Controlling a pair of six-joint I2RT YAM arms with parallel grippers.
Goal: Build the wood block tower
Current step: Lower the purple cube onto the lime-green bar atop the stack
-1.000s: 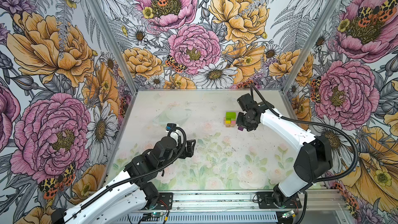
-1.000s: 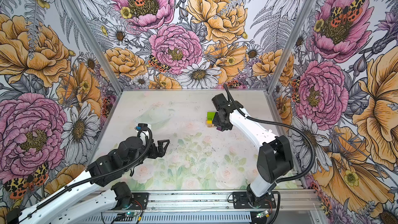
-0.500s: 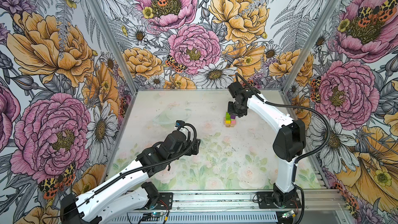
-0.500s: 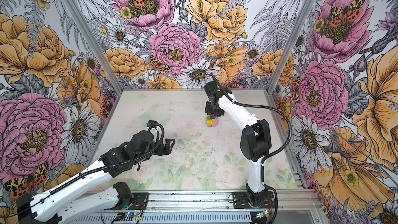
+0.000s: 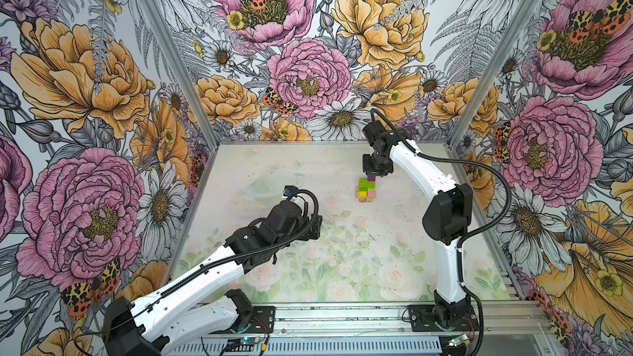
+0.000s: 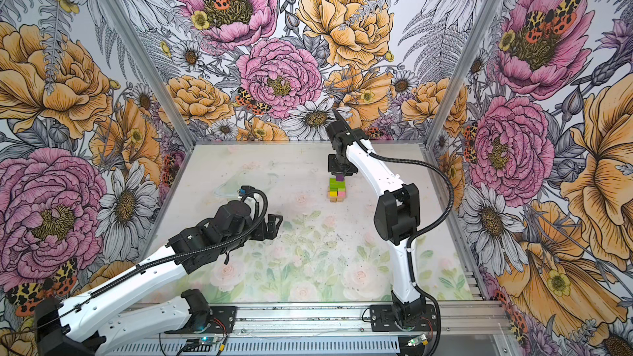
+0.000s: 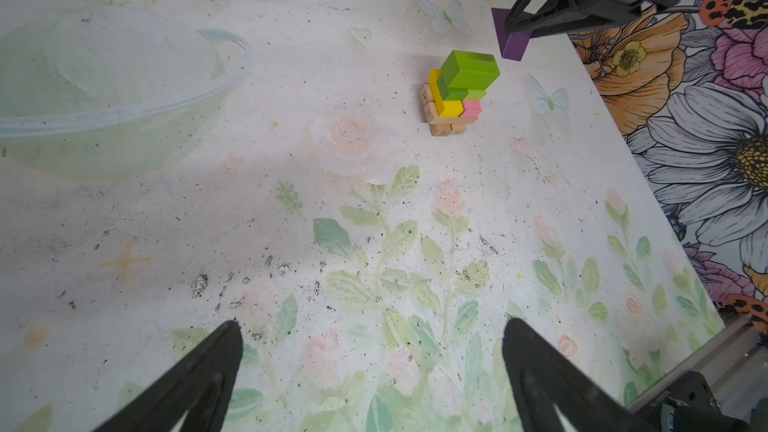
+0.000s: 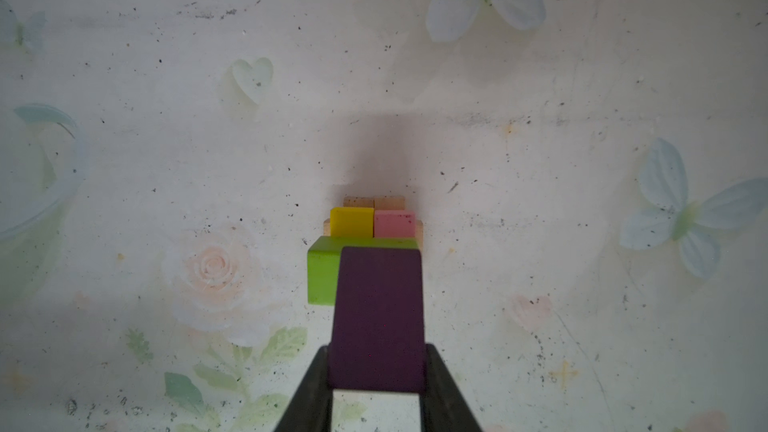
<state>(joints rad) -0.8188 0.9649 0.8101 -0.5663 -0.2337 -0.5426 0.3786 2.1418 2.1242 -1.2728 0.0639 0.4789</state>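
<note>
At back right of the table [image 5: 376,251], the block tower [image 5: 365,189]; a further block [image 5: 371,178] just above it.

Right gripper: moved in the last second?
Yes. In a top view the right gripper shifted mainly up the picture, from beside the tower to over it, gripping the purple piece.

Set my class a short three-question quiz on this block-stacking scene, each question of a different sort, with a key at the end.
1. True or false: the left end effector is shut on a block.
2. Which does the right end effector hold? A) a red cylinder B) the purple peaked piece C) a blue cube
3. Name the block that lies topmost on the wood block tower.

Key: 1 false, it stands open and empty. 2 B. 3 the lime brick.
</note>
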